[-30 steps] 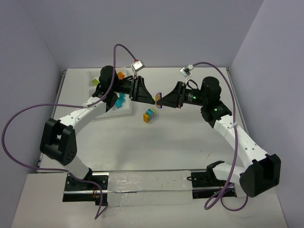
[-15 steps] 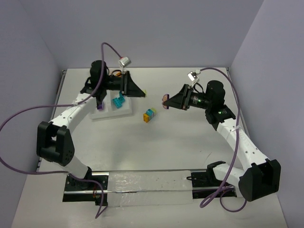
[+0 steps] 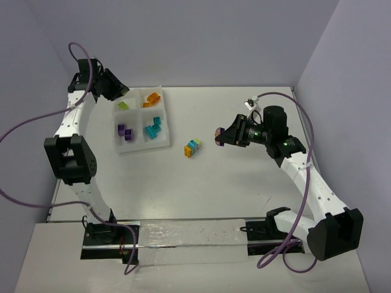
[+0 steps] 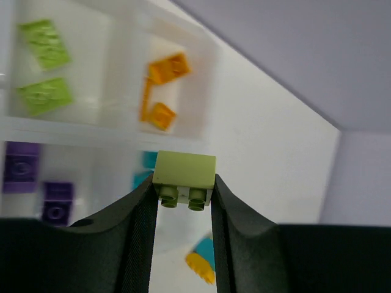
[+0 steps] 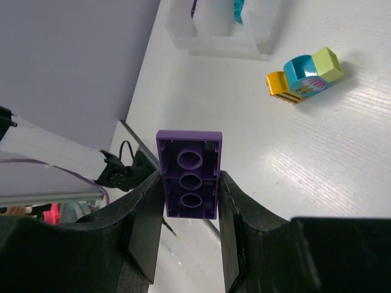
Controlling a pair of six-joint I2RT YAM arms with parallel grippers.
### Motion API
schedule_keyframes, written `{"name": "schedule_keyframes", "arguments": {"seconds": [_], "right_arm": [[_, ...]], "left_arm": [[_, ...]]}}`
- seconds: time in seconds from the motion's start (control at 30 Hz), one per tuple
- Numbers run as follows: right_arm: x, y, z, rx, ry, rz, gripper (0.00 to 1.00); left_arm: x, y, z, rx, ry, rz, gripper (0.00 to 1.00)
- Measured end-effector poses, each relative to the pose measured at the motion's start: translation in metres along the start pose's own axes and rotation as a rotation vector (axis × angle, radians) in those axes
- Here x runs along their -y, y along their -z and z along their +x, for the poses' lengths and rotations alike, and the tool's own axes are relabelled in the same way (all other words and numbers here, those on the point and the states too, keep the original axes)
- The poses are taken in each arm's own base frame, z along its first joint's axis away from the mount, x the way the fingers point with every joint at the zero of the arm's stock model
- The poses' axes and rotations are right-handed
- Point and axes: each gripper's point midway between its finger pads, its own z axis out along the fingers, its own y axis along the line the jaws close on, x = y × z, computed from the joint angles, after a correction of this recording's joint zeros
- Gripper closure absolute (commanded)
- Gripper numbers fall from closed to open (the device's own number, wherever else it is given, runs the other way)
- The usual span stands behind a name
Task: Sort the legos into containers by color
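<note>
The white tray (image 3: 135, 145) has four compartments holding lime green (image 3: 123, 105), orange (image 3: 153, 97), purple (image 3: 124, 131) and teal (image 3: 153, 127) bricks. My left gripper (image 3: 125, 93) is raised over the tray's far left edge, shut on a lime green brick (image 4: 184, 177). My right gripper (image 3: 218, 135) is held above the table right of centre, shut on a purple brick (image 5: 188, 174). A clump of yellow, teal and lime bricks (image 3: 192, 147) lies on the table between tray and right gripper, and also shows in the right wrist view (image 5: 303, 74).
The left wrist view looks down on the tray (image 4: 125, 131), with the loose clump (image 4: 203, 260) below its fingers. The table's far edge meets the back wall just behind the tray. Cables loop off both arms.
My left arm has swung back and left from the table centre to the tray's far left corner, carrying the lime brick. My right gripper has drawn slightly right with the purple brick.
</note>
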Motion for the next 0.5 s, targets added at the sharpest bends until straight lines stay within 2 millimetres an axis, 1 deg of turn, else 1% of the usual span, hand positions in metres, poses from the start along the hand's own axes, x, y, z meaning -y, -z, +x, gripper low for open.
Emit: {"name": "schedule_keyframes", "arguments": {"seconds": [0.03,0.13,0.17,0.23,0.3,0.37,0.43,0.5], "right_arm": [[0.002,0.000,0.000,0.000,0.000,0.009,1.00],[0.006,0.000,0.001,-0.001,0.001,0.028,1.00],[0.007,0.000,0.002,-0.003,-0.001,0.033,1.00],[0.008,-0.001,0.003,-0.009,-0.002,0.040,1.00],[0.008,-0.002,0.003,-0.017,-0.001,0.046,1.00],[0.004,-0.007,0.005,-0.031,0.006,0.040,1.00],[-0.001,-0.014,0.011,-0.057,0.013,0.027,1.00],[-0.006,-0.024,0.019,-0.093,0.016,0.014,1.00]], "left_arm": [[-0.014,-0.011,-0.002,0.005,0.004,-0.060,1.00],[-0.049,-0.034,0.005,-0.011,0.004,-0.196,1.00],[-0.059,-0.039,0.009,-0.027,0.005,-0.234,1.00],[-0.071,-0.050,0.010,-0.034,0.001,-0.278,1.00],[-0.078,-0.060,0.009,-0.034,-0.003,-0.301,0.99],[-0.083,-0.066,0.008,-0.034,-0.002,-0.317,0.95],[-0.085,-0.071,0.005,-0.027,-0.003,-0.322,0.90],[-0.084,-0.075,0.000,-0.018,-0.004,-0.322,0.82]]}}
